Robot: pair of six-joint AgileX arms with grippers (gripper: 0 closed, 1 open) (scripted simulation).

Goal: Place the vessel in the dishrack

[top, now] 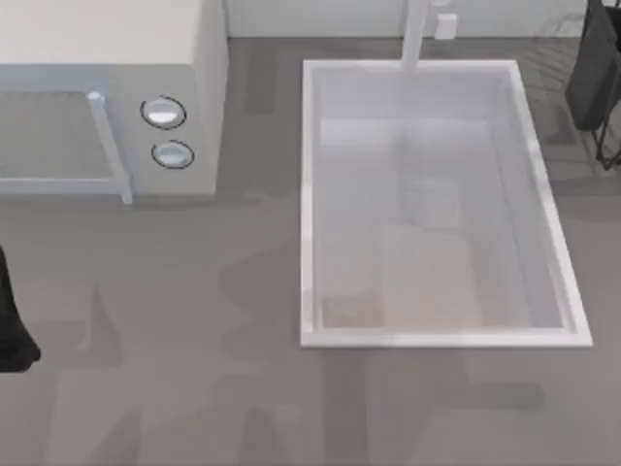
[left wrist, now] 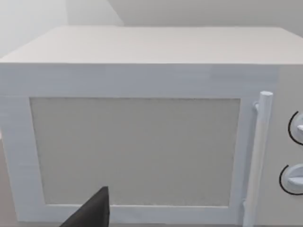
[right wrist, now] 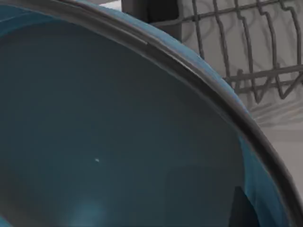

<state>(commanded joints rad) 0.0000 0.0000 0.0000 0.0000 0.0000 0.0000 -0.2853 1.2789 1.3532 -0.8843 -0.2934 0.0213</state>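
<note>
Top view looks straight down on the microwave (top: 112,92) and sink (top: 315,194). Left wrist view faces the microwave door close up, shared with top. Right wrist view sits close against the bowl (right wrist: 118,132), dishrack (right wrist: 246,47) behind.

Grey tabletop with built-in white fixtures

A white microwave (top: 107,92) with two round knobs (top: 163,113) stands at the tabletop's (top: 194,369) left; a white rectangular sink basin (top: 432,204) sits right of centre, a pale faucet (top: 415,34) rising behind it.

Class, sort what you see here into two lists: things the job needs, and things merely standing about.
Needed for the job:
bowl
dishrack
right gripper

Merely standing about:
microwave
sink
left gripper
</note>
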